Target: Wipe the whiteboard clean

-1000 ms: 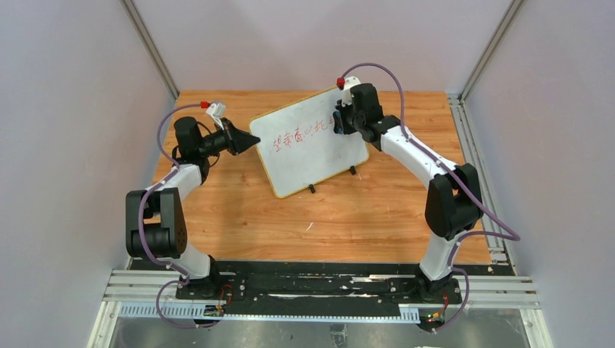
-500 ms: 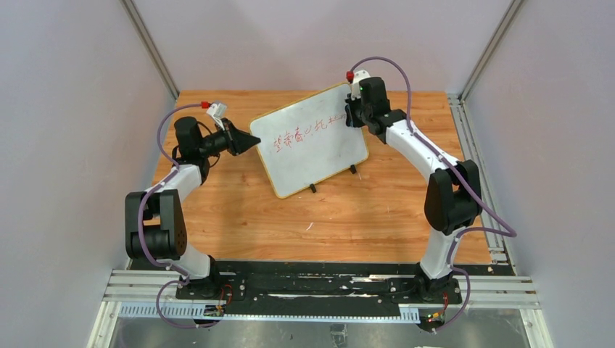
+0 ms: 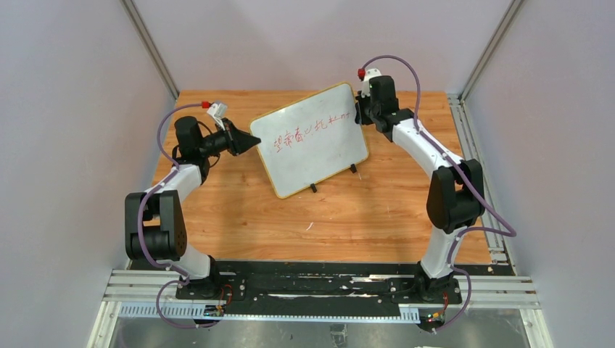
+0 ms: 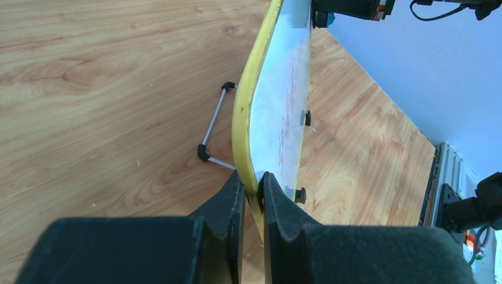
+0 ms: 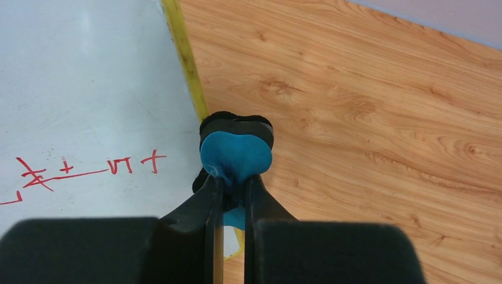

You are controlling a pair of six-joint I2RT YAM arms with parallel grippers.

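The right pincer (image 5: 234, 188), clamping a blue eraser (image 5: 235, 154) at the whiteboard's (image 3: 319, 156) right edge, faces red writing (image 3: 304, 132) running left toward the frame-gripping left pincer (image 4: 253, 184).

Your right gripper (image 5: 232, 184) has its two black fingers pinched tight on a blue eraser (image 5: 235, 152) with a black backing. The eraser sits right over the yellow frame (image 5: 184, 59) at the edge of the whiteboard (image 5: 89, 77); you cannot tell whether it touches. Red handwriting (image 5: 89, 168) runs across the board's white surface beside the fingers. Past the frame you see the wooden tabletop (image 5: 367, 118).
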